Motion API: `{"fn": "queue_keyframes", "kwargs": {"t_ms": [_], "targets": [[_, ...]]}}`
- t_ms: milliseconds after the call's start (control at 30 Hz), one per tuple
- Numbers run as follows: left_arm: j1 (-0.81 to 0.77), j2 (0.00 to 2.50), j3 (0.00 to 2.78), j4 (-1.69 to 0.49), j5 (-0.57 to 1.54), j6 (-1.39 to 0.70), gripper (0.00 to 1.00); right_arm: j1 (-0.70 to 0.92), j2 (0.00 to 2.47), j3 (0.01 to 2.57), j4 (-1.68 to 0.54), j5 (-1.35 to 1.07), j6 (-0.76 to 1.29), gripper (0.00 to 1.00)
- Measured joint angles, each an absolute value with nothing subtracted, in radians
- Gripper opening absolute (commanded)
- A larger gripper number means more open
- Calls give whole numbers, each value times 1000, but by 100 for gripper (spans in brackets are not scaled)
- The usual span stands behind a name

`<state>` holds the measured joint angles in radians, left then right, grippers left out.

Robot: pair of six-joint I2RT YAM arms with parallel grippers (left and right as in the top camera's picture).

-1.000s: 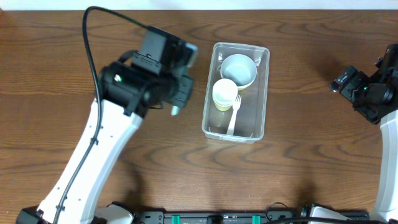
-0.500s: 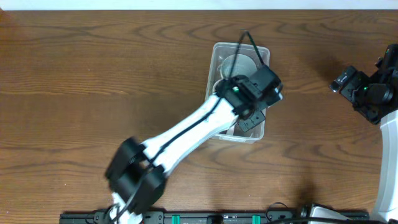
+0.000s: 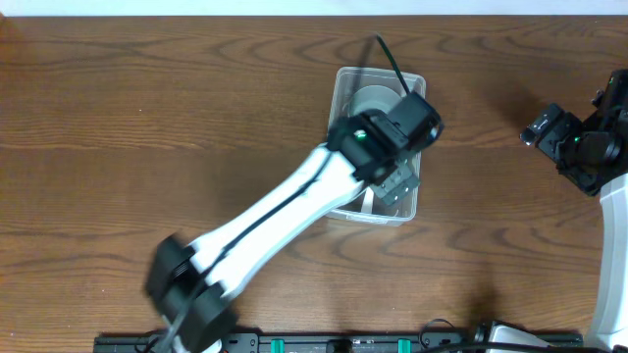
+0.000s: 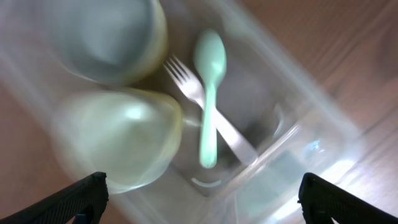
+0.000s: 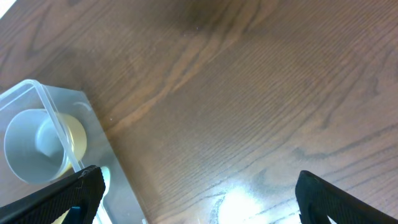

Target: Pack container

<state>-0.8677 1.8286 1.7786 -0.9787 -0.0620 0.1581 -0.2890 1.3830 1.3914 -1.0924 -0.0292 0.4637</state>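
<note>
The clear plastic container [image 3: 340, 83] stands at the middle of the table, with my left arm reaching over it. My left gripper [image 3: 396, 184] hangs open above its near end, and nothing is between the fingers [image 4: 84, 198]. In the left wrist view the container [image 4: 298, 134] holds a pale bowl [image 4: 102, 34], a yellowish cup [image 4: 121, 137], a white fork [image 4: 231, 138] and a mint-green spoon [image 4: 208, 93] lying across the fork. My right gripper [image 3: 542, 132] stands open over bare wood at the far right, well away from the container [image 5: 59, 121].
The left arm's white link [image 3: 275, 211] crosses the table diagonally from the front left to the container. The right arm [image 3: 599, 147] stays at the right edge. Wood tabletop [image 3: 147, 118] surrounds the container on all sides.
My left arm swung from the left of the container to over it. Its gripper opened, and the mint-green spoon now lies in the container on the fork. The right arm has not moved.
</note>
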Motion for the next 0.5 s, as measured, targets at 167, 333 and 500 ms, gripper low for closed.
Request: {"fn": "queue_keyframes", "kwargs": {"t_ms": [167, 333, 500], "targets": [[-868, 1568, 1826, -983, -78, 116, 98, -289, 1383, 1391, -1092, -29, 464, 99], [-868, 1392, 1836, -1113, -119, 110, 98, -289, 1383, 1391, -1092, -29, 464, 99], [-868, 1288, 1835, -1269, -179, 125, 98, -289, 1383, 1391, -1092, -29, 464, 99]]}}
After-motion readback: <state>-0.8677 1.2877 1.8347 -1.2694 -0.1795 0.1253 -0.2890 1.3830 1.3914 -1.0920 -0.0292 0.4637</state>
